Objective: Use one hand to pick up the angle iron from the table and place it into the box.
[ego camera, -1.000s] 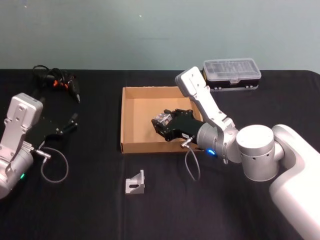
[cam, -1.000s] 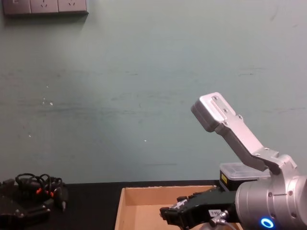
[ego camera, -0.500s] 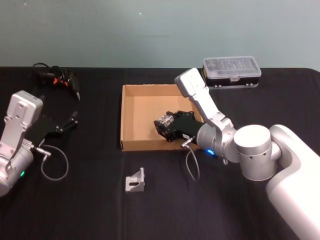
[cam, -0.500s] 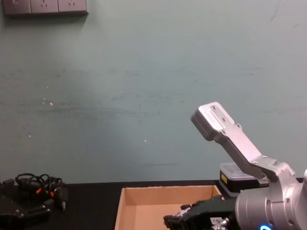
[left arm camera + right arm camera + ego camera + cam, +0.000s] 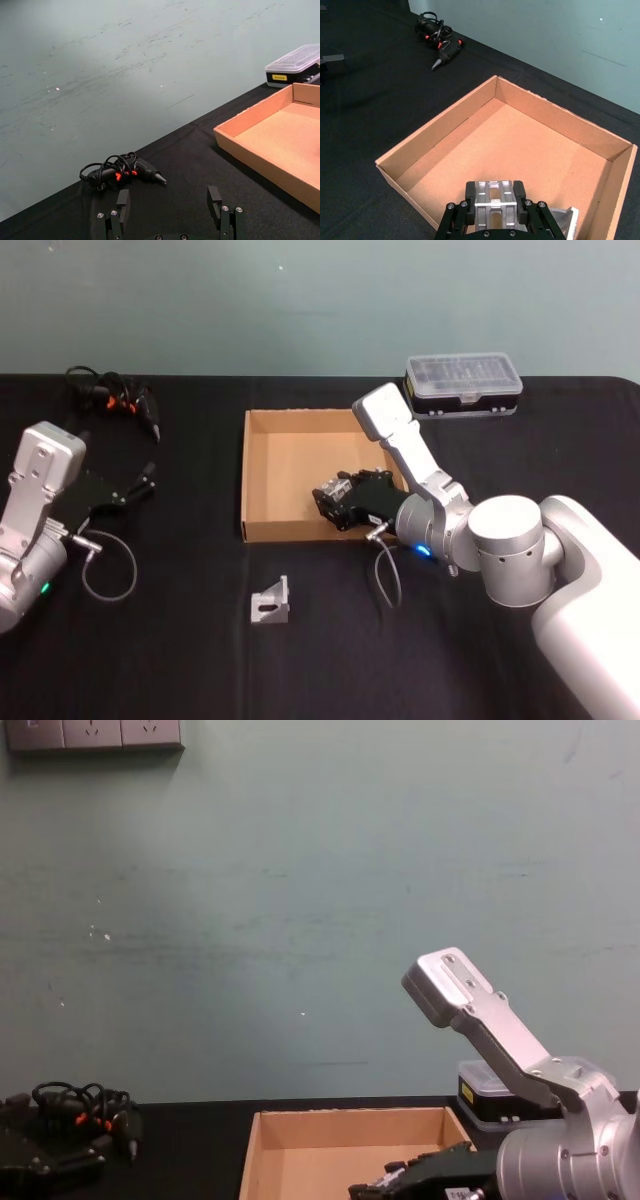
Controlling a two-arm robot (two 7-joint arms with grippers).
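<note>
My right gripper [image 5: 336, 496] hangs low over the near right part of the box [image 5: 243, 480], shut on a silver angle iron [image 5: 333, 487]. The right wrist view has that angle iron [image 5: 494, 196] clamped between the black fingers [image 5: 456, 214] just above the box floor [image 5: 485, 150]. Beside it, another silver bracket [image 5: 566, 218] lies in the box's corner. A further angle iron [image 5: 271, 602] stands on the black table [image 5: 150, 660] in front of the box. My left gripper [image 5: 147, 480] is parked open at the left, its fingers [image 5: 214, 196] spread apart.
A clear-lidded plastic case [image 5: 463, 383] sits behind the box at the right. A black tool with coiled cable [image 5: 115, 398] lies at the far left back. Grey cable loops hang from both wrists [image 5: 108, 580].
My right gripper has sunk lower into the box and drifted slightly toward its near right corner, still holding the angle iron. The left arm has not moved.
</note>
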